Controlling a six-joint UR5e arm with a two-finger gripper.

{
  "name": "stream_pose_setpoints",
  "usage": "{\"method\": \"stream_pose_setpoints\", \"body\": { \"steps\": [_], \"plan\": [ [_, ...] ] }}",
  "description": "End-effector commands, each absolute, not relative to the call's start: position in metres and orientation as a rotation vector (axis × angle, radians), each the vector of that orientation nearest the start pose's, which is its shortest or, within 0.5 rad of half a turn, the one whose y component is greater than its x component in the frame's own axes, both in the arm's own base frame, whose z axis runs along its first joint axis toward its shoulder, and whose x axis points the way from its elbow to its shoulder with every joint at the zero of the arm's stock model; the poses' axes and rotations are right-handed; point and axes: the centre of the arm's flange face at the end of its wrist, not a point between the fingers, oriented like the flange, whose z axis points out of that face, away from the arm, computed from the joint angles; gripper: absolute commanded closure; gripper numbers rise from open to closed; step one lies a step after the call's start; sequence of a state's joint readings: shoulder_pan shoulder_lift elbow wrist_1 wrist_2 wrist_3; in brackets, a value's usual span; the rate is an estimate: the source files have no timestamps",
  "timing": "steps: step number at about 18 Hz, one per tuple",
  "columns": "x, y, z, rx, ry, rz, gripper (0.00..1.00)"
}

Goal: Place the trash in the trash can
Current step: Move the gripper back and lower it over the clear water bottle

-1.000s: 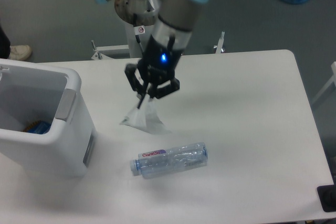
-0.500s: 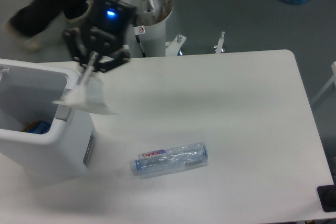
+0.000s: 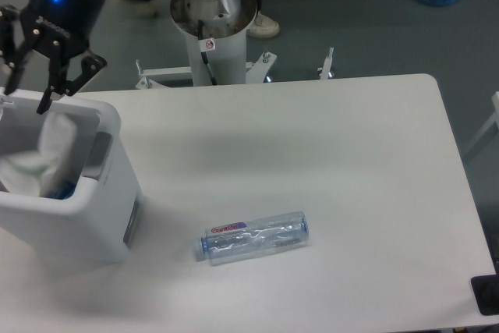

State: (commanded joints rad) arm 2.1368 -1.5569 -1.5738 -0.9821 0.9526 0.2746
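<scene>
White desk (image 3: 351,161) is carrying the trash can (image 3: 93,216), above whose rim the hand (image 3: 30,87) is hovering spread wide while the white wad (image 3: 48,146) is still falling in, leaving the crushed bottle (image 3: 253,237) just beside it, likely rolling if gripped off-centre.

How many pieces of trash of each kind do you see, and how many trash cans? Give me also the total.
White wad, falling into the trash can: 1
Clear plastic bottle, lying on the table: 1
Blue piece, inside the trash can: 1
White trash can: 1
Total: 4
</scene>
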Motion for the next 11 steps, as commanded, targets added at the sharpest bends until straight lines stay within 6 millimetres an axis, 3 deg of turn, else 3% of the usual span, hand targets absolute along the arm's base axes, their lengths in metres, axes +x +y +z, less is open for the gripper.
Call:
{"method": "stream_pose_setpoints", "body": {
  "steps": [3, 8, 11],
  "plan": [
    [-0.135, 0.551, 0.572, -2.305, -0.114, -0.279, 0.00],
    [-0.273, 0.547, 0.516, -2.357, -0.352, -0.131, 0.00],
    [-0.330, 0.541, 0.472, -2.412, -0.372, -0.104, 0.00]
  ]
}}
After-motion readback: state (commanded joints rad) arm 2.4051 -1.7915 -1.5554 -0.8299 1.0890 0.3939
